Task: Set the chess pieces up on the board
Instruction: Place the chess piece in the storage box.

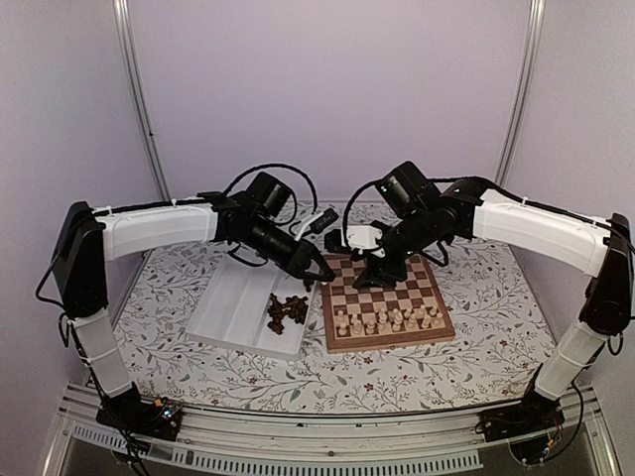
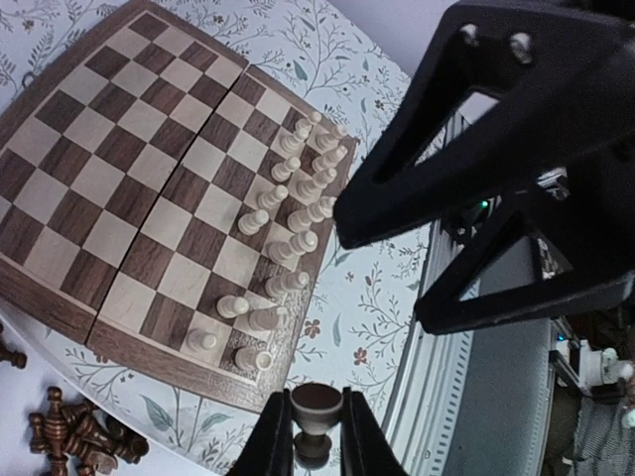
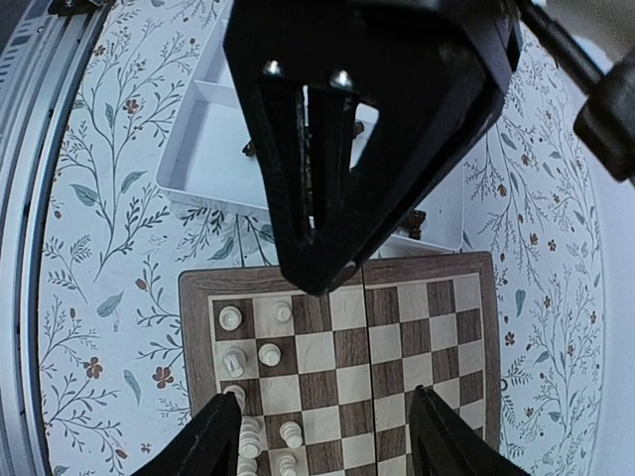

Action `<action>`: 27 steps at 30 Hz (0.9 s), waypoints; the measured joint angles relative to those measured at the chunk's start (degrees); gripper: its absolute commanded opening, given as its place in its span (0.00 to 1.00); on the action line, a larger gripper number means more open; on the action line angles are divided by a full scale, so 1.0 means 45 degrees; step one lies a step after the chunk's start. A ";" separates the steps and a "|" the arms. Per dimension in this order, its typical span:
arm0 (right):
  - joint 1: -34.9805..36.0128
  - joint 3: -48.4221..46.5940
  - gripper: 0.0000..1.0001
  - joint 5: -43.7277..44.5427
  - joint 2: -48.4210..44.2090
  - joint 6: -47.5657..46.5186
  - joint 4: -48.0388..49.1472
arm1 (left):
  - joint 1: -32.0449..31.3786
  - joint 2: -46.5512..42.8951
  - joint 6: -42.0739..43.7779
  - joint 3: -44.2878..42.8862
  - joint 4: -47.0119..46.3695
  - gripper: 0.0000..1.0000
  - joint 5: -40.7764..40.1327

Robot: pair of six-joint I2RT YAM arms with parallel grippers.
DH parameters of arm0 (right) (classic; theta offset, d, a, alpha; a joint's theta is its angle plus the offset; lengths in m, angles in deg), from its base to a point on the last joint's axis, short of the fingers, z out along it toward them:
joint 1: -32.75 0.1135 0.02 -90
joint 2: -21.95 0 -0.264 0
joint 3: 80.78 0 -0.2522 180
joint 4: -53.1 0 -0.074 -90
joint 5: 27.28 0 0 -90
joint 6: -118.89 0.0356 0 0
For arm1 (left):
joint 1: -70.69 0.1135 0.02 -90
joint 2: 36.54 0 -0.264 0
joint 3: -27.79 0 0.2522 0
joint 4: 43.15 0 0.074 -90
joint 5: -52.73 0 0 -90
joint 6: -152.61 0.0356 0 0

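Note:
The board (image 1: pixel 422 290) lies right of centre, with cream chess pieces (image 1: pixel 387 319) in its two near rows. Dark brown pieces (image 1: pixel 286 310) lie heaped in a white tray. My left gripper (image 1: pixel 319 274) hangs at the board's far left corner; in the left wrist view it (image 2: pixel 317 438) is shut on one dark brown piece (image 2: pixel 317 405), above the floral cloth beside the board (image 2: pixel 129 188). My right gripper (image 1: pixel 373 278) hovers over the board's far rows; in the right wrist view it (image 3: pixel 327 436) is wide open and empty above the board (image 3: pixel 417 337).
The white two-compartment tray (image 1: pixel 233 302) stands left of the board. The two grippers are close together: the right one (image 2: pixel 516 149) fills the left wrist view, and the left one (image 3: pixel 347 129) fills the right wrist view. A floral cloth covers the table.

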 measured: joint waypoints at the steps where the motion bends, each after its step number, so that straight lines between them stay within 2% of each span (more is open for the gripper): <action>1: 0.0087 -0.0010 0.61 0.0010 0.0005 -0.0102 0.0087 | 0.0049 0.0068 -0.0112 0.0000 0.0126 0.15 0.0185; 6: 0.0301 -0.0408 0.61 0.0126 0.0321 -0.0350 0.0267 | 0.0787 0.0097 -0.0471 0.0034 0.0889 0.15 -0.0379; 8: 0.0316 -0.0432 0.61 0.0126 0.0457 -0.0389 0.0355 | 0.1282 0.0044 -0.0418 0.0121 0.1530 0.16 -0.1685; 12: 0.0321 -0.0369 0.61 0.0117 0.0588 -0.0423 0.0393 | 0.1787 0.0024 -0.0112 0.0287 0.3308 0.16 -0.5416; 18: 0.0321 -0.0024 0.61 -0.0010 0.0588 -0.0398 0.0617 | 0.1889 0.0369 0.0000 0.0835 0.4809 0.16 -0.8626; 21: 0.0330 0.0053 0.61 -0.0131 0.0588 -0.0355 0.0661 | 0.1904 0.0976 0.0005 0.0835 0.4915 0.17 -0.9593; 27: 0.0340 0.0374 0.61 -0.0214 0.0588 -0.0223 0.0821 | 0.1904 0.1957 0.0029 0.0835 0.4818 0.19 -1.0423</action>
